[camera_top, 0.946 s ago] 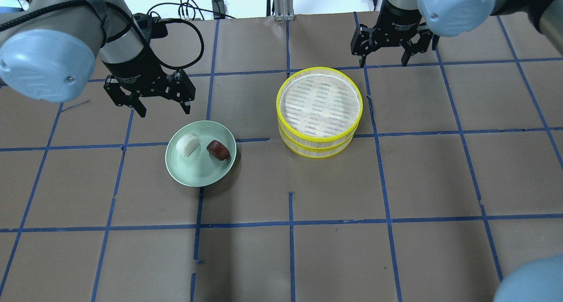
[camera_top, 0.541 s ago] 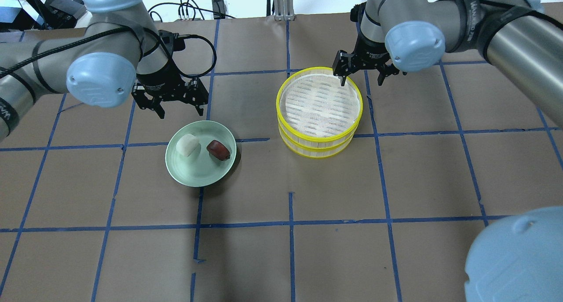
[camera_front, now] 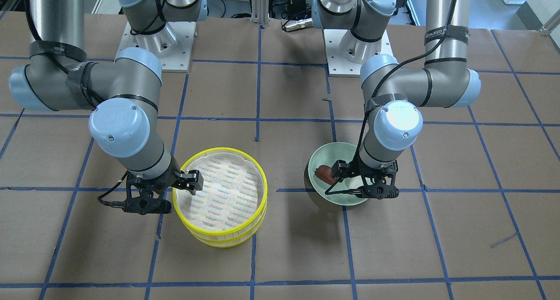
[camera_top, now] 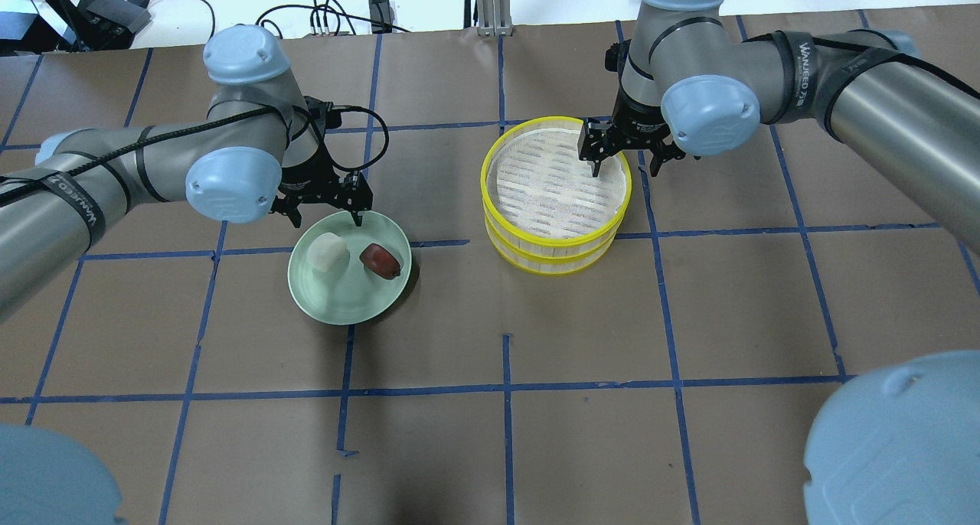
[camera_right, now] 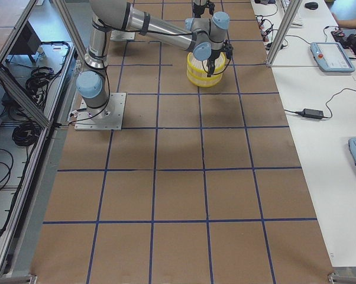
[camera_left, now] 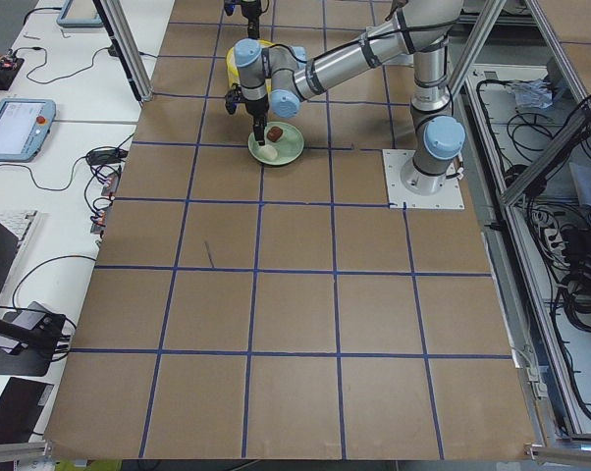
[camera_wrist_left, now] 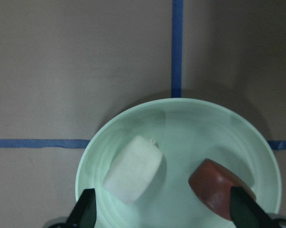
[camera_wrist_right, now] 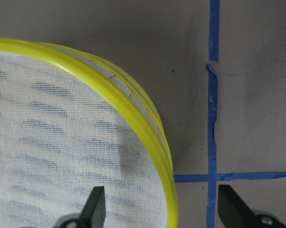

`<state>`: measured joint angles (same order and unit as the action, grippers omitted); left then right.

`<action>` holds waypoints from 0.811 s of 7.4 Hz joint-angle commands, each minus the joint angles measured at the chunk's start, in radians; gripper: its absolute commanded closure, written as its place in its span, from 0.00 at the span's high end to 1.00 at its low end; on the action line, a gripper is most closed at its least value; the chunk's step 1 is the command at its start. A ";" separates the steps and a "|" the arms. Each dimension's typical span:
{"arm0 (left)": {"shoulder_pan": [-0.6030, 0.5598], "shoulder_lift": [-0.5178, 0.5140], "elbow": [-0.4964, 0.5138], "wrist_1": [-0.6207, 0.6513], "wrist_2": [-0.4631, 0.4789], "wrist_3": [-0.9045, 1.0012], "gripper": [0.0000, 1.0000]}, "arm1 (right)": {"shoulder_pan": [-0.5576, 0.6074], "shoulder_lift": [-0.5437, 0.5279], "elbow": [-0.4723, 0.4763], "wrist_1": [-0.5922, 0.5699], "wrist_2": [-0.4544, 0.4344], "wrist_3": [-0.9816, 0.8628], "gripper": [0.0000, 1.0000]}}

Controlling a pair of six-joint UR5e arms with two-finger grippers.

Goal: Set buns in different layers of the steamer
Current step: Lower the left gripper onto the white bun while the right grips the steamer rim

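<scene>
The white bun (camera_top: 328, 251) and the reddish-brown bun (camera_top: 380, 259) lie side by side on the pale green plate (camera_top: 344, 295). Both show in the left wrist view, the white bun (camera_wrist_left: 133, 170) and the brown bun (camera_wrist_left: 219, 190). My left gripper (camera_top: 325, 217) is open and empty, low over the plate's far rim. The steamer (camera_top: 553, 252), two stacked yellow-rimmed trays, is empty on top. My right gripper (camera_top: 624, 165) is open. It straddles the steamer's far right rim (camera_wrist_right: 133, 114), one finger over the mesh and one outside. In the front-facing view the left gripper (camera_front: 365, 190) hides the white bun.
Brown paper with a blue tape grid covers the table. Cables lie beyond the far edge (camera_top: 337, 12). The plate and the steamer stand about a hand's width apart.
Both arms came nearer and lower. The left gripper moved right to the plate's far rim. The right gripper moved from beyond the steamer to straddle its rim. Both stayed open.
</scene>
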<state>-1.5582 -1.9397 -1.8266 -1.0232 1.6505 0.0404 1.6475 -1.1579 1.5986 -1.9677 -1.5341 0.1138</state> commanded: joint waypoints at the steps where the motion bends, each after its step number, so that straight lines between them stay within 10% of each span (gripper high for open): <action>1: 0.004 -0.030 -0.023 0.061 0.032 0.035 0.98 | 0.000 0.000 0.001 0.006 -0.001 0.024 0.33; 6: 0.004 -0.031 -0.016 0.066 0.025 -0.025 0.27 | -0.003 -0.009 -0.009 0.035 -0.021 0.010 0.25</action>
<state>-1.5539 -1.9771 -1.8477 -0.9585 1.6771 0.0339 1.6462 -1.1639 1.5965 -1.9492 -1.5528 0.1273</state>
